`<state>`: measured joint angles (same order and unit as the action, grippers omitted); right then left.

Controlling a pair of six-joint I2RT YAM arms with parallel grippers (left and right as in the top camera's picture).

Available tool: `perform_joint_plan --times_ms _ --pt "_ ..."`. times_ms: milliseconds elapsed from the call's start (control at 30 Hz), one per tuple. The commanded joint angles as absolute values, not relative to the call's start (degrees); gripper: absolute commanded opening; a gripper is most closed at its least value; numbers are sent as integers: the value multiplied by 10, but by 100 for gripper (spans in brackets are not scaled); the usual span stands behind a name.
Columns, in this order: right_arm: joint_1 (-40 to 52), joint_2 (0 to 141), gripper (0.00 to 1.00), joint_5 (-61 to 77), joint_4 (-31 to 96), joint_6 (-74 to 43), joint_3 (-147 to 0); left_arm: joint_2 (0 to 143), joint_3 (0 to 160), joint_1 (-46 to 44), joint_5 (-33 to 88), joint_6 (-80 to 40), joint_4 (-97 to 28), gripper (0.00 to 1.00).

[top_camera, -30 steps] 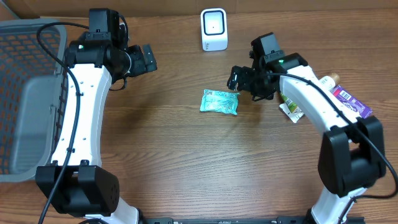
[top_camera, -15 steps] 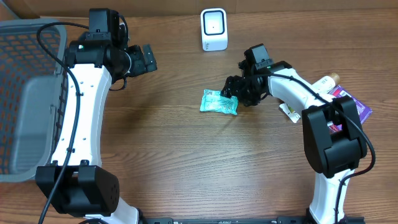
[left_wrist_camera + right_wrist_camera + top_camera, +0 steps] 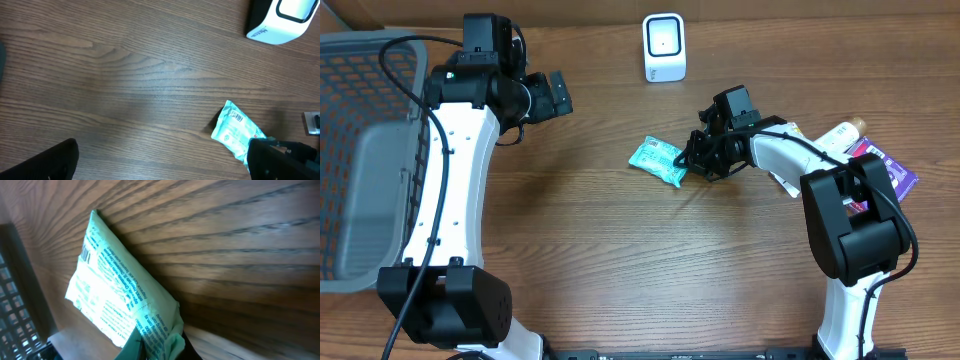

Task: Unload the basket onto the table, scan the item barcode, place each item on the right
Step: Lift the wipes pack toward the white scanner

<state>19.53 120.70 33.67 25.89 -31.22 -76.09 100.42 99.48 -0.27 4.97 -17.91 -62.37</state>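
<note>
Working remotely, I am pinching one end of the green packet [image 3: 656, 161] in the closed right fingers [image 3: 694, 158] at the middle of the worktop [image 3: 620, 250], apart from the white scanner [image 3: 664, 47]. The left fingers [image 3: 47, 161] are hanging open and empty. The grasp looks made; lifting and presenting the barcode [image 3: 86, 255] are waiting.

A grey mesh basket [image 3: 355, 90] is seen at the 9 o'clock edge of the wooden worktop [image 3: 620, 270]. At 3 o'clock a white bottle [image 3: 844, 132] with a tan cap is found, and a purple packet [image 3: 894, 170] is placed just beside it, toward 4 o'clock.
</note>
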Motion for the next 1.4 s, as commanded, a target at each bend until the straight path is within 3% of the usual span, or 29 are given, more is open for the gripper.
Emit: perform_joint_plan --times_ms 0,233,567,900,1233,1367 --pt "189 1210 4 413 245 -268 -760 997 1003 -4 54 -184 -623 100" --pt "162 1133 4 555 263 -104 -768 997 1003 -4 54 -184 -623 100" --pt "160 955 4 479 355 35 -768 997 1003 -4 54 -184 -623 100" --pt "161 813 4 380 386 35 -768 997 1003 -4 54 -184 -623 100" --pt "161 792 4 357 398 33 -768 997 1003 -4 54 -184 -623 99" --pt "161 792 4 285 387 -40 -768 997 1003 -4 54 -184 -623 100"
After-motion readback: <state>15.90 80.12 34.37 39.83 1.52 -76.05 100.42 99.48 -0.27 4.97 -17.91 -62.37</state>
